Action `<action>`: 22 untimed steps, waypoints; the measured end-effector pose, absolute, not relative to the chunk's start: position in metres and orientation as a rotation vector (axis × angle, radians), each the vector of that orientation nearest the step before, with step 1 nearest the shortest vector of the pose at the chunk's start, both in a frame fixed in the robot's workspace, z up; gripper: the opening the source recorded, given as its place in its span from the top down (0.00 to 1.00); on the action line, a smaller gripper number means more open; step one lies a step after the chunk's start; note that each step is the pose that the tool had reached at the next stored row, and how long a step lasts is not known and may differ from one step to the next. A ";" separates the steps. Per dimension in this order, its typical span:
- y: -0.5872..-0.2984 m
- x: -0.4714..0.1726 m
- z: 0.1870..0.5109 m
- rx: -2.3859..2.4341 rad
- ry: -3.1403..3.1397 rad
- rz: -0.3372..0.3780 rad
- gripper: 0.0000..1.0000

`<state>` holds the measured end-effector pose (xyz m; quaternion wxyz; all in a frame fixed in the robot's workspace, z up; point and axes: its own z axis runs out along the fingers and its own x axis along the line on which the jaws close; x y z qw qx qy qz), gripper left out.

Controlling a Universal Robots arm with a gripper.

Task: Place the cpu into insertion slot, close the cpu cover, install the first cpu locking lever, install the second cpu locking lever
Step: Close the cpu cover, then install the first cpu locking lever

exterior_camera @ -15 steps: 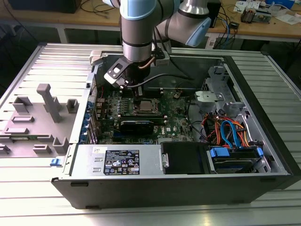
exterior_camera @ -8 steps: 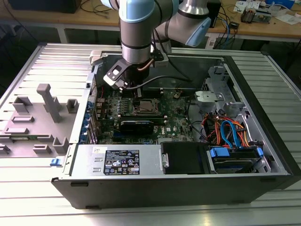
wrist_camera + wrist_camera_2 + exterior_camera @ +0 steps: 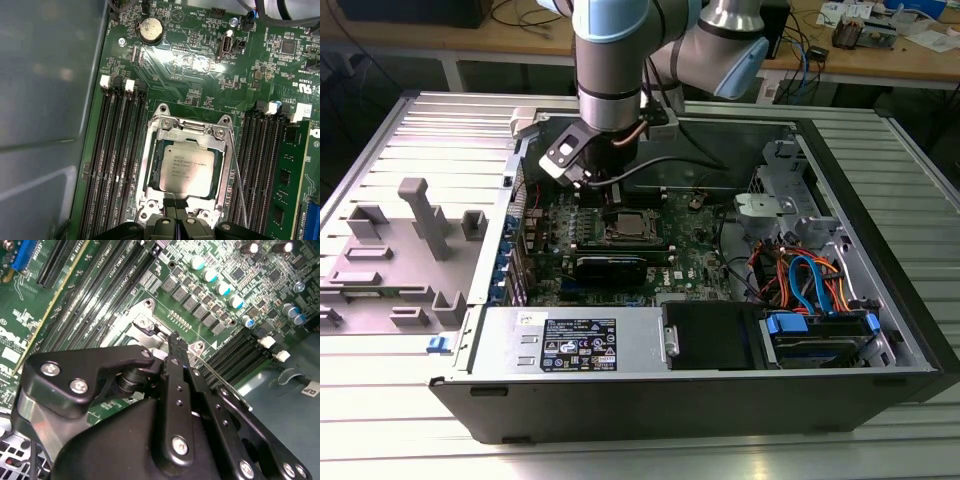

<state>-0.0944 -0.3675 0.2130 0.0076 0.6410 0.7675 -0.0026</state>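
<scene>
Exterior view: an open computer case [image 3: 720,340] lies across the middle of the ribbed metal tabletop [image 3: 910,440], its front wall close to the tabletop's near edge, with the robot arm [image 3: 610,60] reaching down into it over the green motherboard [image 3: 695,250]. In the first wrist view the insertion slot [image 3: 160,111] sits between banks of black memory slots [image 3: 117,165]. The cpu cover [image 3: 222,170] lies flat over it, and the cpu [image 3: 187,167] rests squarely inside the cover's window. A thin wire locking lever [image 3: 236,175] runs along one side of the socket and looks raised, not latched. The gripper [image 3: 175,207] hovers at the socket's edge, its fingers [image 3: 167,206] pressed together with nothing visibly between them. The risk, judged from here, is the narrow fingers sliding off so slim a lever and scraping the memory slots or the board. A lever that springs free could also leave the cover loose over the chip.
</scene>
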 end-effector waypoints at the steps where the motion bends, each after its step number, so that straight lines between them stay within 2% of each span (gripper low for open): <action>1: -0.367 -0.094 0.213 2.004 2.400 -0.008 0.89; 11: -0.367 -0.063 0.213 2.004 2.399 -0.009 0.89; 22: -0.367 -0.061 0.213 2.004 2.399 -0.008 0.89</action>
